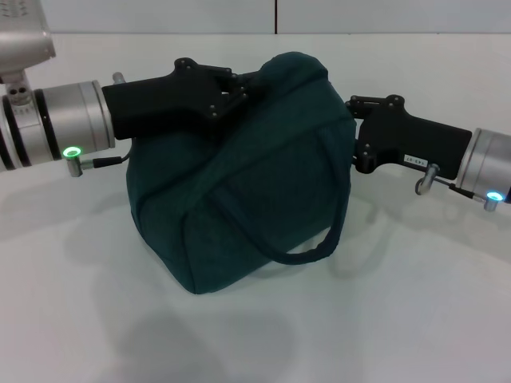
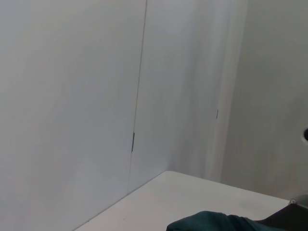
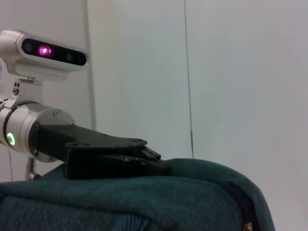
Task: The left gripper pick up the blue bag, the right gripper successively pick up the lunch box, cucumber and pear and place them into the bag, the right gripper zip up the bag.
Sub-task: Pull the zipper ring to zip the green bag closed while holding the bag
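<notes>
The blue bag (image 1: 239, 199) stands on the white table, bulging and leaning toward the left, its top drawn together. My left gripper (image 1: 243, 86) is at the bag's upper left and is shut on the fabric at the top edge. The right wrist view shows the same pinch of the left gripper (image 3: 156, 163) on the bag (image 3: 144, 202). My right gripper (image 1: 355, 132) is against the bag's upper right end, its tip hidden by the cloth. A corner of the bag (image 2: 216, 222) shows in the left wrist view. The lunch box, cucumber and pear are out of view.
A loop handle (image 1: 319, 239) hangs down the bag's front right side. The white table (image 1: 415, 319) spreads around the bag, with a white panelled wall (image 1: 359, 16) close behind it.
</notes>
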Available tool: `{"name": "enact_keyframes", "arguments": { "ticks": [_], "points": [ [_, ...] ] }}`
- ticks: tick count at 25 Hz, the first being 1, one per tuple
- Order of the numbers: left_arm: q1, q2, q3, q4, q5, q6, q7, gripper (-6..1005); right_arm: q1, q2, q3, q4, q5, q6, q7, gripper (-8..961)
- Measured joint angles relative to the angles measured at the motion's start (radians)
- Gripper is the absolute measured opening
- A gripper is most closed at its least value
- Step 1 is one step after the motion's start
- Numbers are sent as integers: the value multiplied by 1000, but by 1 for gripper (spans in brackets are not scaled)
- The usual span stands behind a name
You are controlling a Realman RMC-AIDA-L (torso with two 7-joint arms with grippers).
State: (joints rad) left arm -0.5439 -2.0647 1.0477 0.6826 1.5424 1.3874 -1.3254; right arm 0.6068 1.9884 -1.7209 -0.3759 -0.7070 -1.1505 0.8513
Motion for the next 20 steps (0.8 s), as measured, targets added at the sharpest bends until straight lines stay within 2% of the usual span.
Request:
{"name": "enact_keyframes", "arguments": {
  "ticks": [4, 9, 20],
  "points": [
    [1, 0, 0, 0, 0, -1, 0, 78, -30, 5, 27, -23, 0, 8, -34, 323],
    [0, 1, 0, 0, 0, -2, 0, 79, -67, 22, 101, -28, 0, 14, -97, 322],
    [-7, 2, 0, 0, 0, -17, 23, 81, -89, 25, 121, -36, 9, 40, -151, 319]
  ]
}}
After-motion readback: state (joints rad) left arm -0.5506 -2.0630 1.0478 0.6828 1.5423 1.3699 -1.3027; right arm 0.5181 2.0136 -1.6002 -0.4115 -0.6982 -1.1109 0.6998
